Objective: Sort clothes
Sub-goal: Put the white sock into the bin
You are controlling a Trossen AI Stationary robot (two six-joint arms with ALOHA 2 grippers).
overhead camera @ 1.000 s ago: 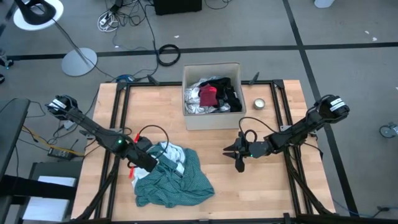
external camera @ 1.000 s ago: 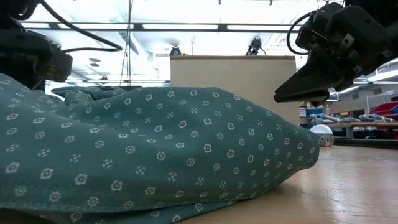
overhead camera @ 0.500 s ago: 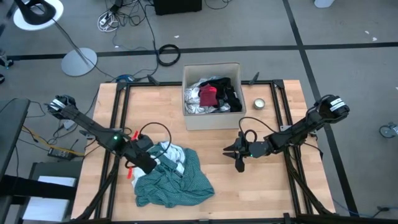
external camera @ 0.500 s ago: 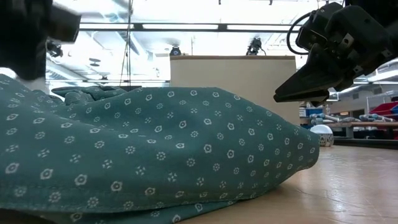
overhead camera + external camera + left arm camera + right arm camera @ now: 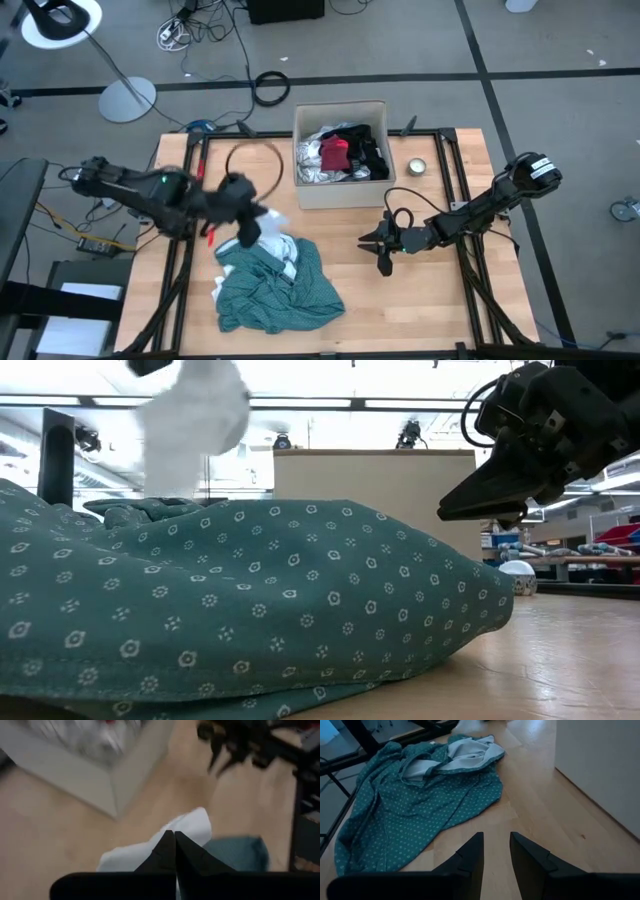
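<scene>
A teal shirt with small white dots [image 5: 278, 292] lies heaped on the wooden table [image 5: 440, 310], near its left front; the low view shows it large in the foreground [image 5: 250, 590]. Above the heap's far end my left gripper [image 5: 247, 226] is raised and shut on a white piece [image 5: 268, 228], which the low view shows hanging [image 5: 195, 420]. My right gripper [image 5: 384, 256] hovers at mid-table to the right of the shirt, its fingers [image 5: 470, 852] open with nothing between them. More clothes, white, red and black, fill the cardboard box [image 5: 304, 150]. My left gripper pinches the white piece [image 5: 192, 824] between its two shut fingers, which slant downward from the table's left. The cloth bunches just past the fingertips and hangs slack below them [image 5: 175, 470]. The teal shirt hides its lower end, so whether it hangs clear I cannot tell.
The cardboard box stands at the table's far middle, seen as a tan wall in the low view [image 5: 375, 490]. A small round tin [image 5: 417, 166] sits to its right. Black frame rails [image 5: 190, 200] run along the table's sides. Bare wood lies near the right front.
My left gripper has risen steeply from the teal heap and swung toward the table's far edge, turning as it went. The white piece has come up with it off the heap. The teal shirt and my right arm have stayed put.
</scene>
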